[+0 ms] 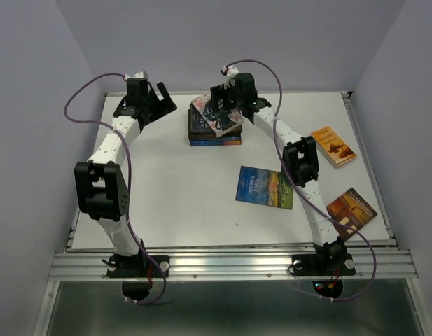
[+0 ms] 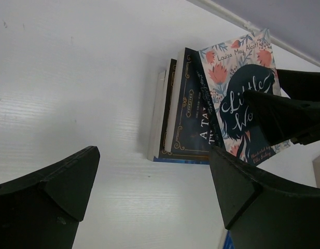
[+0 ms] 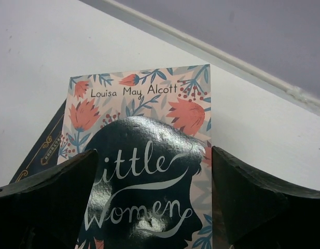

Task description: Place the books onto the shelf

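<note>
Several books are stacked (image 1: pixel 214 134) at the back middle of the table. On top lies the pink-teal "Little Women" (image 1: pixel 217 117), skewed across a dark blue book (image 2: pixel 191 119). My right gripper (image 1: pixel 227 105) hovers over this top book (image 3: pixel 149 104), open. Its jaws stand wide, and the cover runs under the left finger (image 3: pixel 51 202). My left gripper (image 1: pixel 159 98) is open and empty, left of the stack, over bare table (image 2: pixel 154 192). Three more books lie flat on the right: blue-orange (image 1: pixel 265 187), orange (image 1: pixel 333 145), brown (image 1: pixel 351 210). The shelf is out of view.
A raised rail (image 1: pixel 352 133) borders the table (image 1: pixel 166 189) on the right, and the back wall stands just behind the stack. Purple cables (image 1: pixel 82 94) loop over both arms. The right arm's fingers (image 2: pixel 289 116) show in the left wrist view.
</note>
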